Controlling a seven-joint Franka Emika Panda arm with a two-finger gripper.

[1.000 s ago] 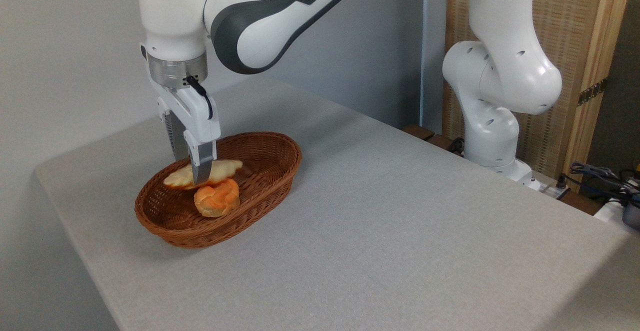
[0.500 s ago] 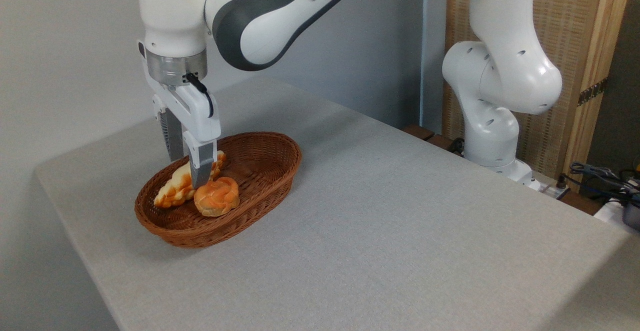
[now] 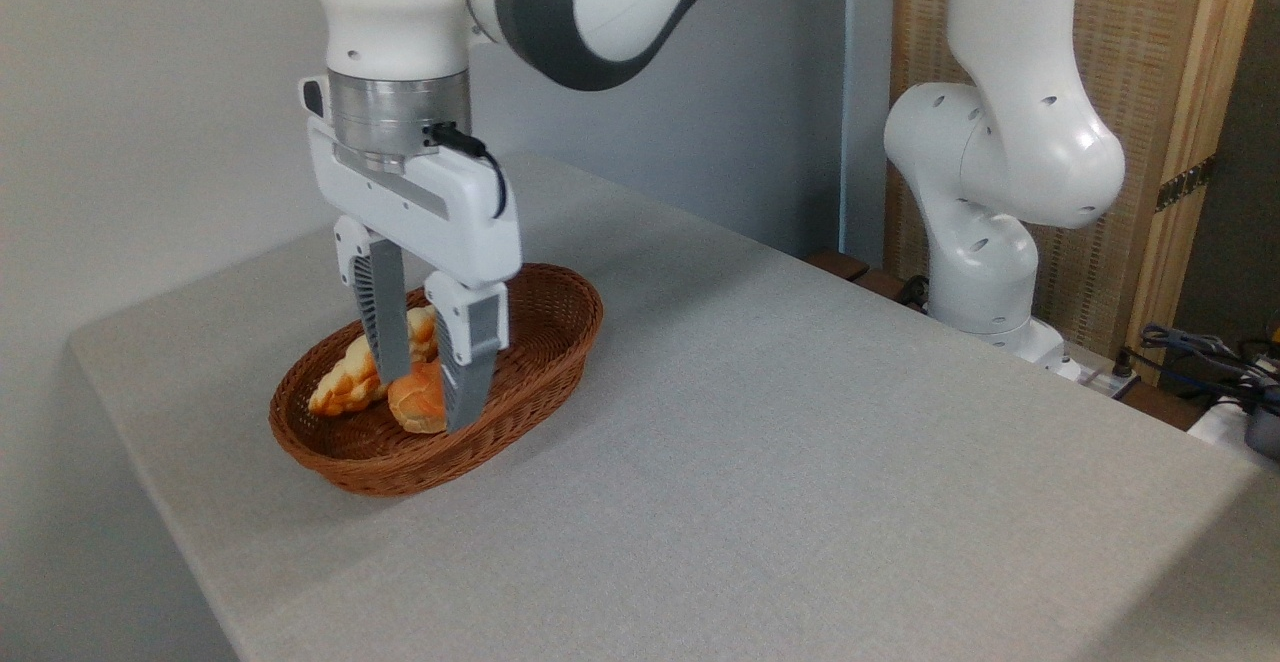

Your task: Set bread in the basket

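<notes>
1. Nearest you, the grey cloth-covered table [image 3: 760, 462] is bare in front.
2. On its left part sits the oval reddish-brown wicker basket [image 3: 540, 367].
3. Inside it lies the long pale-golden braided loaf of bread [image 3: 345, 382], touching a round darker orange roll [image 3: 418, 402].
4. Above them hangs your white two-finger gripper [image 3: 428, 382], fingers spread apart and holding nothing.
5. Judged from this, the bread is delivered; only pulling the arm clear seems left.
6. Behind stands the arm's white base [image 3: 985, 272].
</notes>
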